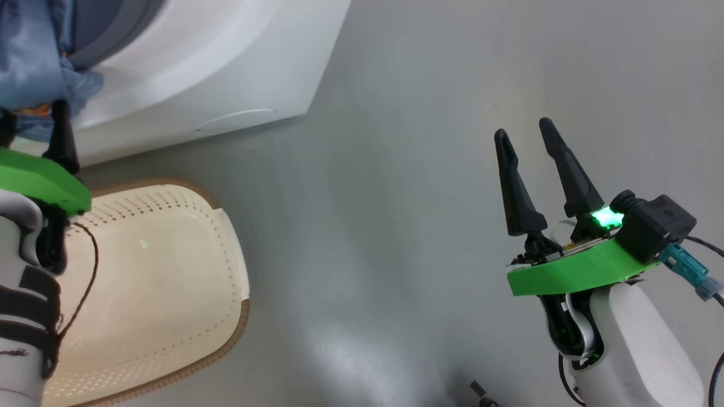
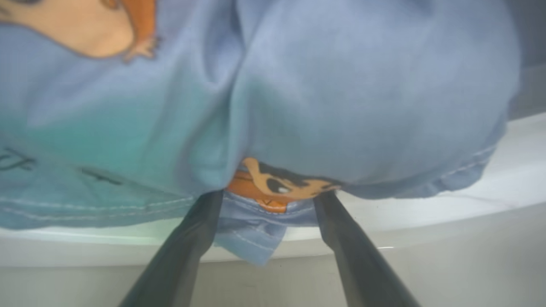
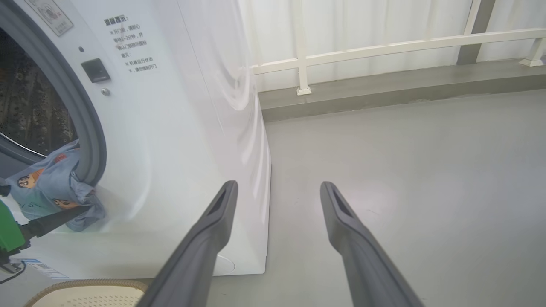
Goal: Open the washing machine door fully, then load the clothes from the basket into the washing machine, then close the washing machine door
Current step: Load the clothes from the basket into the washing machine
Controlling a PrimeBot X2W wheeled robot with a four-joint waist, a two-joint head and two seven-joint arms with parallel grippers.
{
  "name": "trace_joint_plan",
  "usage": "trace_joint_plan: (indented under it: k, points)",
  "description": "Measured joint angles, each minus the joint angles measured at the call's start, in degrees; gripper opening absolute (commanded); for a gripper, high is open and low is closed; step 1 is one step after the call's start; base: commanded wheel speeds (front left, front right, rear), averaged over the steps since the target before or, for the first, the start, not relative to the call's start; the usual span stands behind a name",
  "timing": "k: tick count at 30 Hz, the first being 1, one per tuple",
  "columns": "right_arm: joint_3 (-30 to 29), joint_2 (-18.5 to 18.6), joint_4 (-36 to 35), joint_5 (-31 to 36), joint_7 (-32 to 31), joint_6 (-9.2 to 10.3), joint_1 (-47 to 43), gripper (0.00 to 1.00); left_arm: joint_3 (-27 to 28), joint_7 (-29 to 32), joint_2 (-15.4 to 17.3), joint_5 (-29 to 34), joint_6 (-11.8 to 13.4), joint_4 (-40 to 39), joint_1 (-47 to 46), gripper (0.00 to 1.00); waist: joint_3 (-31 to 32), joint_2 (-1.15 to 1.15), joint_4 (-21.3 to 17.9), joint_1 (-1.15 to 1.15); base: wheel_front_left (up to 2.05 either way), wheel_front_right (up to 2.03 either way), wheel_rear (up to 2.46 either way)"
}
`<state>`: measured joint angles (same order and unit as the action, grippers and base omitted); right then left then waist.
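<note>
Two pincers open, clothes draped at the washer's mouth

Head view: smooth grey floor (image 1: 407,169) lies bare and wide between the arms. The washing machine (image 1: 226,68) stands at the upper left, its front corner jutting toward the open floor. The basket (image 1: 240,316) sits just below it, empty. The left pincer (image 1: 31,113) is up against the clothes (image 1: 34,62) at the machine's front. The right pincer (image 1: 523,129) hangs over bare floor, well apart from everything, jaws spread, holding nothing.

Left wrist view: both fingers (image 2: 192,238) stand wide apart, tips under the hanging light-blue fabric. A fold lies between them, unclamped, and the machine's white front runs beneath.

Right wrist view: the clothes spill out over the grey gasket (image 3: 91,128) of the drum mouth. Past the machine's side edge, open floor runs to a raised kerb (image 3: 384,85) and a white railing (image 3: 384,44).
</note>
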<state>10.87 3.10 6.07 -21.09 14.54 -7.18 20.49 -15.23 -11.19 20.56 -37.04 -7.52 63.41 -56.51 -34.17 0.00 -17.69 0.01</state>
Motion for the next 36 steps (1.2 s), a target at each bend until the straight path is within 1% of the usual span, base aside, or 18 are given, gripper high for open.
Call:
trace_joint_plan:
  k: [3,7,8,9,10,11,19,24,29,31,33,36]
  points:
    - [0.0,-0.1,-0.3,-0.1,0.0,0.00,0.3,1.00,0.4,-1.7,0.0,0.0,0.0,1.0,-0.2,1.00,-0.9,0.00,-0.6,0.00,0.00,0.00,0.00]
    - [0.0,-0.1,-0.2,-0.1,0.0,0.00,0.3,1.00,0.5,-2.3,-0.4,0.0,0.0,2.0,-0.8,1.00,-1.1,0.00,-0.6,0.00,0.00,0.00,0.00]
    - [0.0,-0.1,-0.2,-0.1,0.0,0.00,0.3,1.00,0.5,-2.4,-0.5,-0.1,0.0,2.0,-0.8,0.90,-1.1,0.00,-0.5,0.00,0.00,0.00,0.00]
    - [0.0,-0.1,-0.1,-0.1,0.0,0.00,0.3,1.00,0.5,-2.4,-0.5,0.0,0.0,2.0,-0.8,0.49,-1.0,0.00,-0.4,0.00,0.00,0.00,0.00]
    - [0.0,-0.1,-0.1,-0.1,0.0,0.00,0.3,1.00,0.5,-2.5,-0.6,-0.1,0.0,2.0,-0.8,0.13,-0.9,0.00,-0.3,0.00,0.00,0.00,0.00]
    - [0.0,-0.1,0.0,-0.1,0.0,0.00,0.3,1.00,0.4,-2.5,-0.7,-0.1,0.0,2.0,-0.8,0.00,-0.7,0.00,-0.2,0.00,0.00,0.00,0.00]
    - [0.1,-0.1,0.9,0.0,0.0,0.00,0.3,1.00,-2.4,-3.0,-2.0,-0.7,0.0,0.5,-0.6,0.00,1.3,0.00,1.1,0.00,0.00,0.00,0.00]
    - [0.1,-0.1,1.4,0.0,0.0,0.00,0.3,1.00,-3.5,-3.0,-1.5,-0.6,0.0,-4.6,2.7,0.00,2.8,0.00,2.2,0.00,0.00,0.00,0.00]
    - [0.0,-0.1,1.7,0.0,0.0,0.00,0.2,1.00,-0.8,-3.1,0.3,1.0,0.0,-13.7,5.9,0.00,3.8,0.00,3.6,-0.01,0.00,0.00,0.00]
    - [0.0,-0.1,1.8,0.0,0.0,0.00,0.2,1.00,0.4,-3.2,0.3,1.6,0.0,-16.5,6.4,0.00,4.0,0.00,4.2,-0.01,0.00,0.00,0.00]
    - [0.0,-0.1,1.9,0.0,0.0,0.00,0.2,1.00,0.6,-3.2,0.2,1.9,0.0,-18.0,6.4,0.00,4.1,0.00,4.8,-0.01,0.00,0.00,0.00]
    - [0.1,-0.1,1.9,0.0,0.0,0.00,0.2,1.00,0.3,-3.1,0.3,1.9,0.0,-18.1,5.9,0.00,3.8,0.00,5.3,-0.01,0.00,0.00,0.00]
